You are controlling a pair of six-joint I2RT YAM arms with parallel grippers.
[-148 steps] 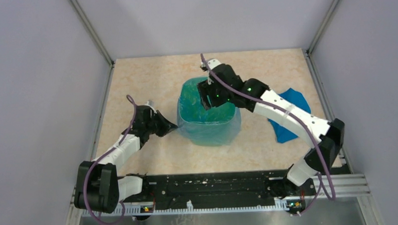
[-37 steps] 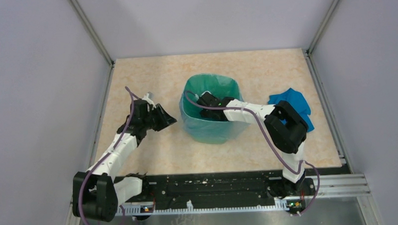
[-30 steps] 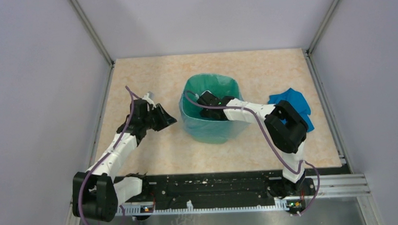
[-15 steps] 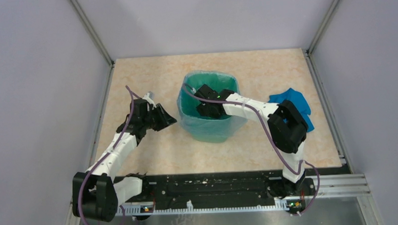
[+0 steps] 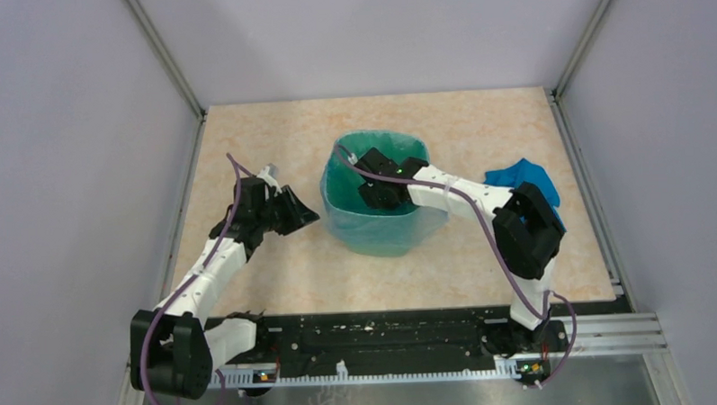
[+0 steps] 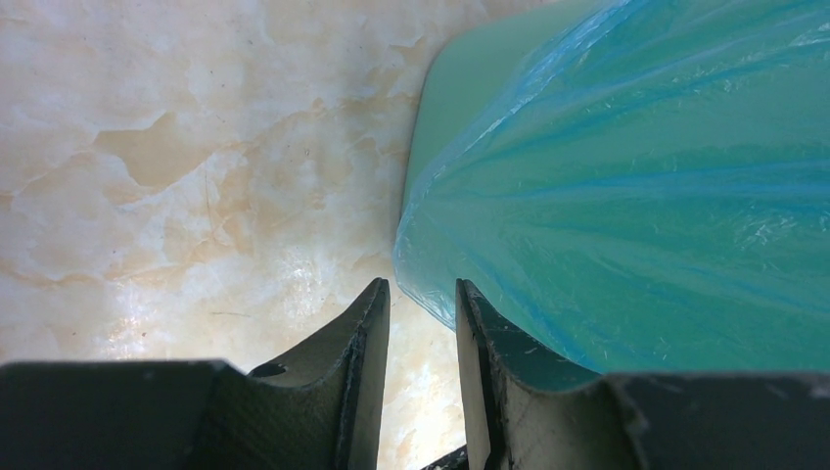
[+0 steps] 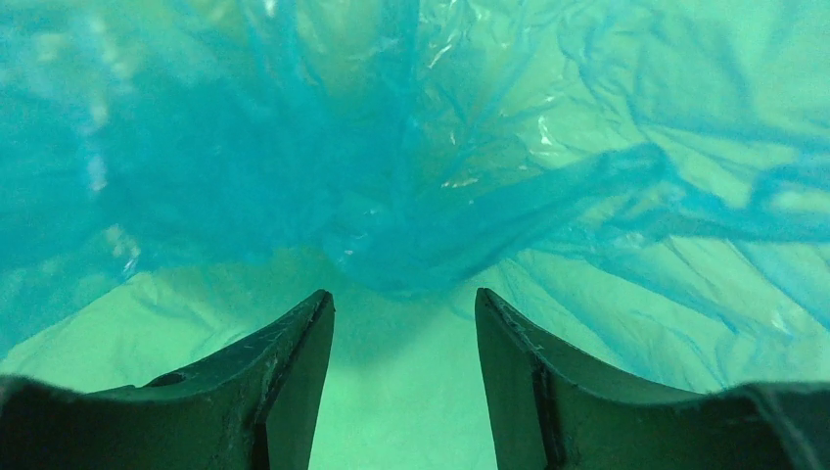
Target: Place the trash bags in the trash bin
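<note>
The mint-green trash bin (image 5: 344, 178) stands mid-table. The light blue trash bag (image 5: 365, 234) lines it and drapes over its outer walls. My right gripper (image 5: 373, 189) is down inside the bin, open and empty. In the right wrist view its jaws (image 7: 403, 294) stand apart just short of a bunched knot of bag film (image 7: 411, 245). My left gripper (image 5: 308, 215) is just left of the bin, apart from it. In the left wrist view its fingers (image 6: 423, 286) are slightly apart with nothing between them, next to the bag-covered bin corner (image 6: 636, 196); bare bin wall (image 6: 470, 88) shows above.
A darker blue crumpled sheet (image 5: 527, 180) lies on the table to the right of the bin, partly behind my right arm's elbow (image 5: 529, 233). Grey walls close in the marble-patterned table (image 5: 271, 133) on three sides.
My right gripper has shifted inside the bin toward its far side, and the bag film has risen over the far rim. My left arm has backed slightly off the bin and stays still.
</note>
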